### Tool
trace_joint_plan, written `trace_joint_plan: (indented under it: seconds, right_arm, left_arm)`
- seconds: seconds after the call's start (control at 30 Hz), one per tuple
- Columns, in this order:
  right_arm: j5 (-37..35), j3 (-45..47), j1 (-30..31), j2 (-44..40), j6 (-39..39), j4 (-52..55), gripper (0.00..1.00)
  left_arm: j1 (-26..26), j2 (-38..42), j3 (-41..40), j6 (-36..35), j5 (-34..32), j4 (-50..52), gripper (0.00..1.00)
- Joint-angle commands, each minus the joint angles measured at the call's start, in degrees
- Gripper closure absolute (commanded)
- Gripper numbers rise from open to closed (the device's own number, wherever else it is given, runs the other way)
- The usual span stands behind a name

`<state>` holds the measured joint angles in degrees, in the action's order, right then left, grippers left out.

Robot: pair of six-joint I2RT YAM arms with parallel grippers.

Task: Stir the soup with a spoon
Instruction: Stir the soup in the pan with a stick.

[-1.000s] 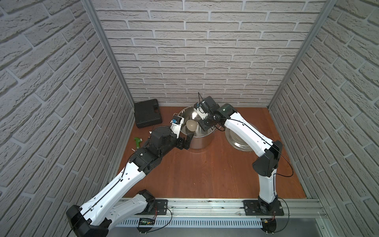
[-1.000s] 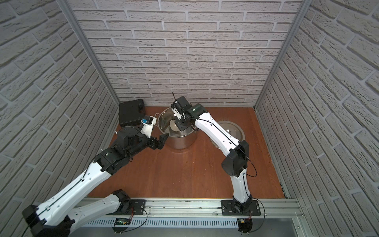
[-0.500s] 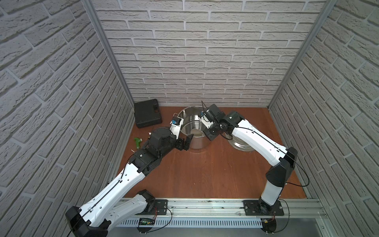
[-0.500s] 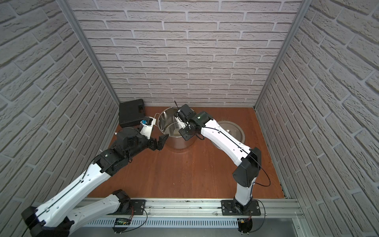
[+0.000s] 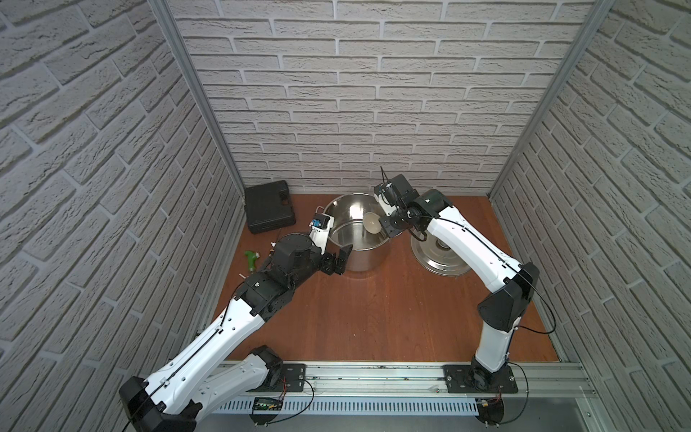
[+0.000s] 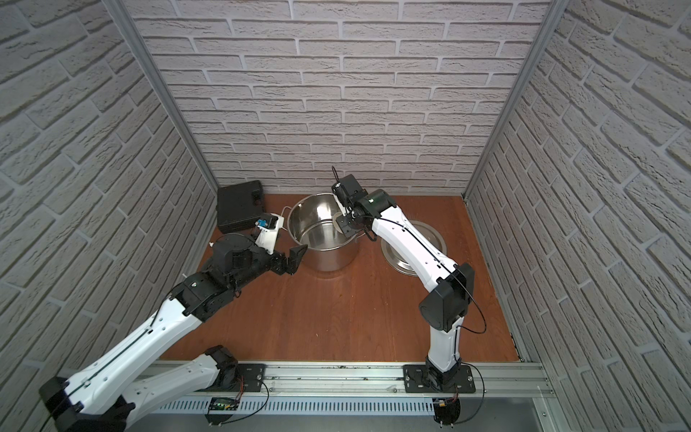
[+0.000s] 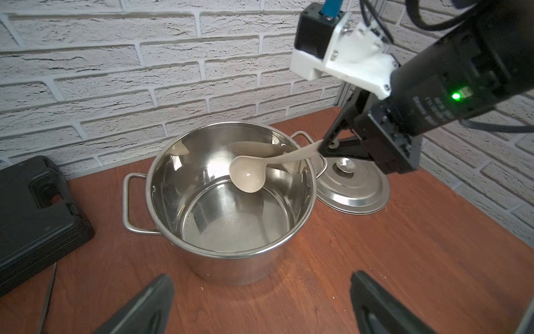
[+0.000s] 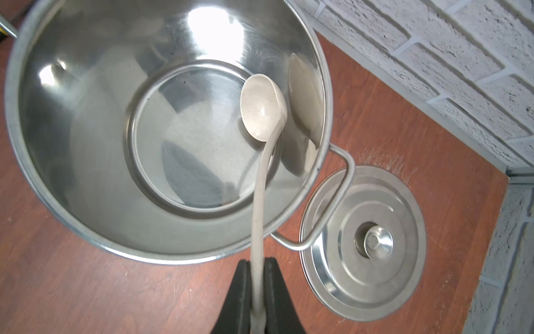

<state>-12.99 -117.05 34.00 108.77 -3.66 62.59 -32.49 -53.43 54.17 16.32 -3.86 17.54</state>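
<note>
The spoon (image 8: 261,110) is a cream ladle. My right gripper (image 8: 257,269) is shut on its handle just outside the pot's rim. The spoon's bowl (image 5: 372,223) hangs inside the steel pot (image 5: 362,258), near its right inner wall and above the bottom. No soup shows; the pot's bottom (image 7: 231,228) is bare metal. In the left wrist view the spoon (image 7: 247,176) reaches in over the rim from the right gripper (image 7: 325,147). My left gripper (image 5: 338,260) is open and empty, held well above the table in front of the pot's left side, with its fingers (image 7: 150,306) wide apart.
The flat steel lid (image 5: 445,262) lies on the table right of the pot, partly under my right arm. A black case (image 5: 269,211) sits in the back left corner. A small green-handled tool (image 5: 251,259) lies by the left wall. Brick walls close three sides.
My right arm has carried the spoon's bowl from the pot's left-middle across to its right side, and its elbow has swung out right. The left arm has stayed put.
</note>
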Motion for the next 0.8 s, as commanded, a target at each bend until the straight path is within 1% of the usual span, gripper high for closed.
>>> trace_joint_plan:
  seconds: [0.0, 0.1, 0.13, 0.3, 0.33, 0.47, 0.67, 0.77]
  right_arm:
    - [3.0, -4.8, 0.9, 2.8, -0.1, -1.1, 0.97]
    - [4.1, -7.6, 2.7, 4.2, -0.7, -0.5, 0.97]
    - [4.2, -8.0, 3.4, 5.8, -0.9, -0.5, 0.97]
    - [5.9, -6.5, 5.5, 5.0, -1.9, 0.0, 0.97]
    - [6.3, -5.6, 5.9, 4.9, -2.0, 0.2, 0.97]
    - [5.5, -0.2, 6.5, -0.4, -2.3, 0.5, 0.97]
    - [0.7, 10.4, 6.2, -8.3, -2.3, -2.4, 0.97]
    - [-0.2, 12.3, 5.0, -10.0, -2.1, -2.7, 0.97]
  left_arm:
    - [-0.3, 0.9, -0.7, 0.2, 0.2, -3.5, 0.02]
    - [-0.3, 0.5, -0.7, 0.2, 0.3, -4.0, 0.02]
    - [-0.2, 0.3, -0.7, 0.2, 0.3, -4.2, 0.01]
    - [-0.2, -0.5, -0.5, 0.1, 0.5, -4.7, 0.02]
    - [-0.2, -0.6, -0.5, 0.1, 0.5, -4.8, 0.02]
    - [-0.3, -0.9, -0.5, 0.1, 0.5, -4.9, 0.02]
    - [-0.2, -1.2, -0.6, 0.1, 0.7, -4.7, 0.02]
    - [-0.3, -1.1, -0.6, 0.1, 0.8, -4.5, 0.02]
